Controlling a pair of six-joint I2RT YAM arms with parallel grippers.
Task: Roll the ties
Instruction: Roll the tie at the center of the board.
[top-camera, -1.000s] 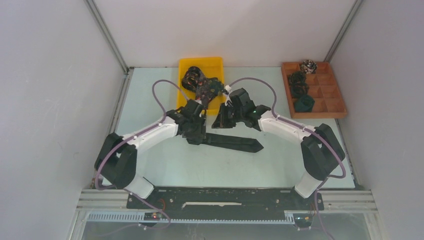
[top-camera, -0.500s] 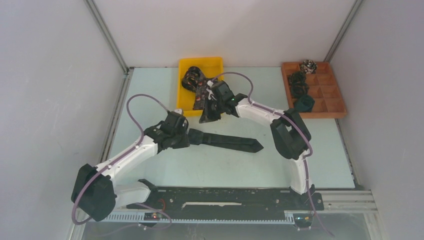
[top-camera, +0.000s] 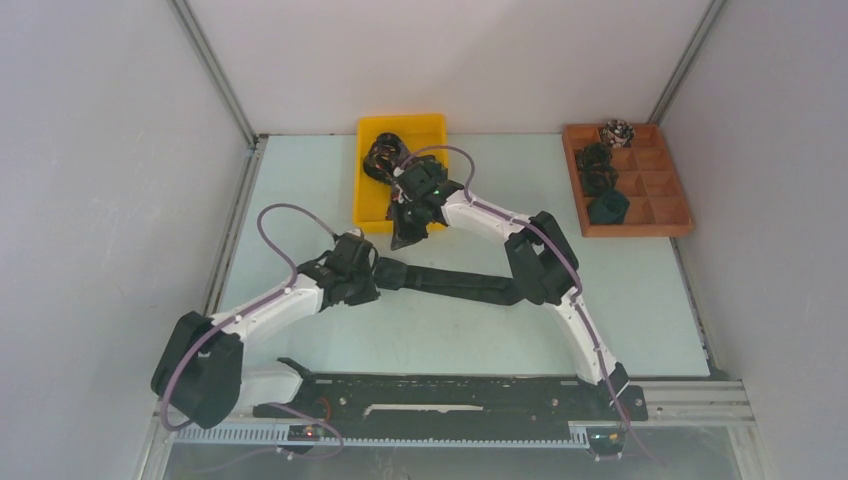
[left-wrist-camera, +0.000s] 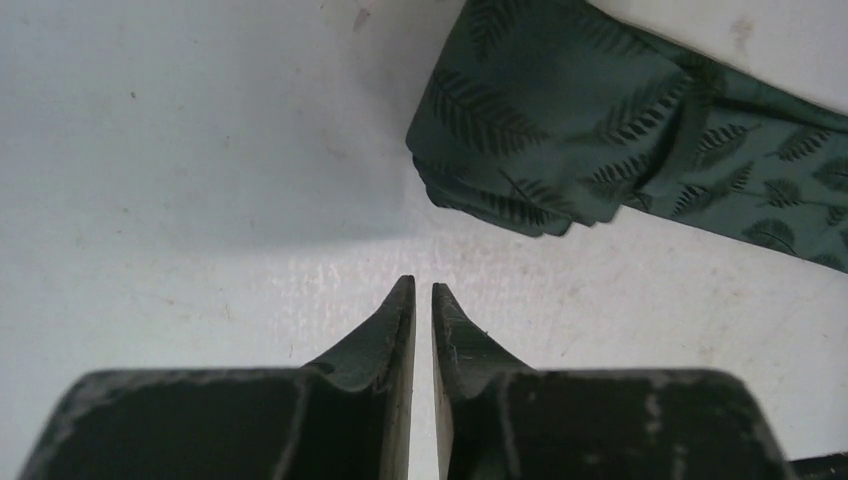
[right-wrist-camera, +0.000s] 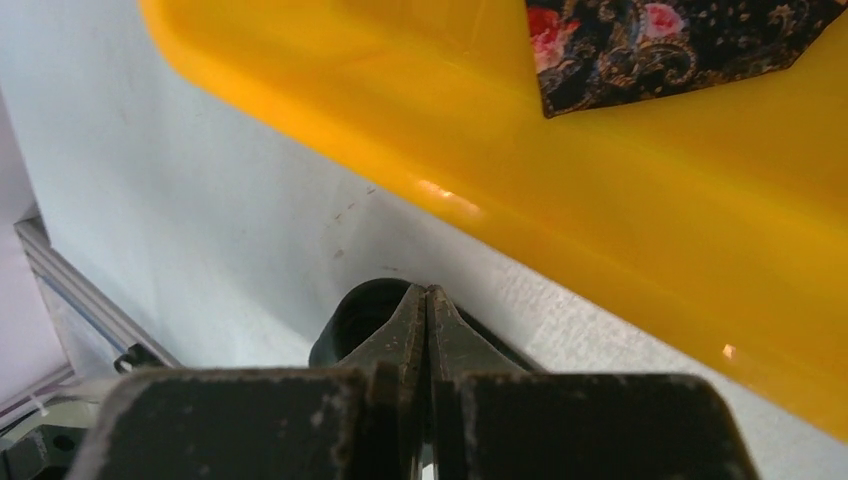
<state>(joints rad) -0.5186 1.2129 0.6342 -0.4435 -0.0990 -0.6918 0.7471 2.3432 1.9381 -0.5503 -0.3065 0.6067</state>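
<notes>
Ties (top-camera: 450, 283) sit in three spots on a pale grey-green tabletop (top-camera: 300, 180), closed in on the L, R and far sides by plain white walls (top-camera: 450, 60) w/ aluminium corner posts. A black rail (top-camera: 450, 385) carrying both arm bases runs along the near edge. One dark green tie (left-wrist-camera: 600, 130) w/ a fern-leaf print lies flat across mid-table, L to R. Its L end is folded over in layers and its R end is hidden under the R arm's elbow (top-camera: 540, 265). More lie in a yellow bin (top-camera: 428, 128) at the far edge, centre: a dark bundle (top-camera: 382, 158) plus a black floral tie (right-wrist-camera: 650, 40) w/ red and pink blooms. A wooden divided tray (top-camera: 665, 185) at far R holds three dark green rolled ties (top-camera: 598, 180) down its L column and a pale patterned roll (top-camera: 617, 131) at its far end. L gripper (left-wrist-camera: 422, 290) is low over the table, tips just short of the green tie's folded end, not touching it. Its jaws are nearly together w/ a thin slit of tabletop showing btwn them, nothing in the slit. R gripper (right-wrist-camera: 427, 290) hangs just beside the bin's near wall, over bare table, fingers pressed flat together, gripping nothing. A dark rounded shape (right-wrist-camera: 350, 320) sits behind its tips; can't tell what it is.
</notes>
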